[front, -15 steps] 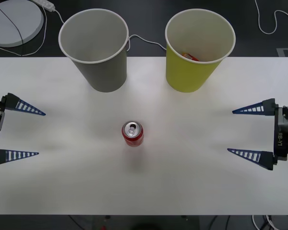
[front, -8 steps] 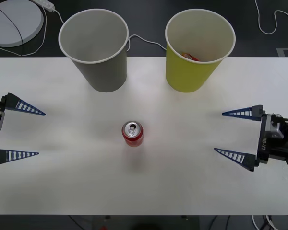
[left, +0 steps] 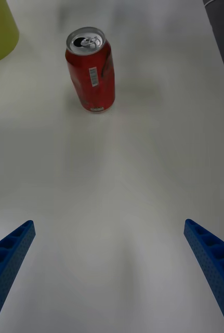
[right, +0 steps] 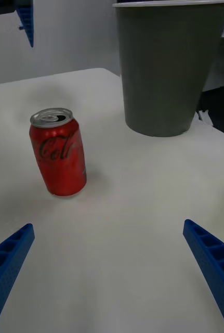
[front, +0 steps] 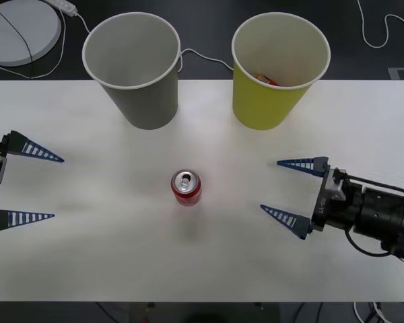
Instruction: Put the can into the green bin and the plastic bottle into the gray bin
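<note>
the right gripper (front: 286,195) is seen moved inward across the white table (front: 108,262) since a second ago, nearer the can (front: 186,188), its fingers spread wide and empty. the left gripper (front: 34,186) is held wide open at the table's left edge. cursive black lettering is seen on the upright can, which stands before the gray bin (front: 132,67) and green bin (front: 279,67).

The can (front: 186,188) is glossy red painted metal with a bare silvery top and pull tab. The green bin (front: 277,74) and gray bin (front: 135,70) look like matt paper, pale inside. The table (front: 108,256) is smooth matt white. The gripper fingers (front: 295,221) are ribbed blue plastic.
</note>
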Controlling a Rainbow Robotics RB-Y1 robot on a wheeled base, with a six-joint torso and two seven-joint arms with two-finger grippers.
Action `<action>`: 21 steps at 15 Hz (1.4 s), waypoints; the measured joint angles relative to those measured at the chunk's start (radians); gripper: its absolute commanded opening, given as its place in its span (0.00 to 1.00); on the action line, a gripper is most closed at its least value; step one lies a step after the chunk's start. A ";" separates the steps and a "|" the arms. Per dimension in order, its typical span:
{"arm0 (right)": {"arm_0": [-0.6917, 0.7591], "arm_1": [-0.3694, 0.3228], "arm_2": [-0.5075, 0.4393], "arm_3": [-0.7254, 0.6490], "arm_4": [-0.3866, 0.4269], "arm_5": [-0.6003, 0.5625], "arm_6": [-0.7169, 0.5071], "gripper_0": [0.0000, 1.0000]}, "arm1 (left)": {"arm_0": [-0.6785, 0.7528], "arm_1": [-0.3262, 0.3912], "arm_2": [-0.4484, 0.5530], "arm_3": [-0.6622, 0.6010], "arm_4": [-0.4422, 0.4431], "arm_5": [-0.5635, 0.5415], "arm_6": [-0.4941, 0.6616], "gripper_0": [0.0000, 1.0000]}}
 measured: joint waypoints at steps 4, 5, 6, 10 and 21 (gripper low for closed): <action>-0.062 0.025 0.106 0.128 -0.110 0.034 0.135 1.00 | 0.000 0.000 0.000 0.000 0.000 0.000 0.000 1.00; -0.082 0.037 0.128 0.162 -0.129 0.039 0.167 1.00 | 0.000 0.000 0.000 0.000 0.000 0.000 0.000 1.00; -0.100 0.049 0.153 0.199 -0.151 0.043 0.200 1.00 | 0.000 0.000 0.000 0.000 0.000 0.000 0.000 1.00; -0.155 0.099 0.239 0.284 -0.193 0.077 0.265 1.00 | 0.000 0.000 0.000 0.000 0.000 0.000 0.000 1.00; -0.211 0.211 0.402 0.286 -0.193 0.293 0.301 1.00 | 0.000 0.000 0.000 0.000 0.000 0.000 0.000 1.00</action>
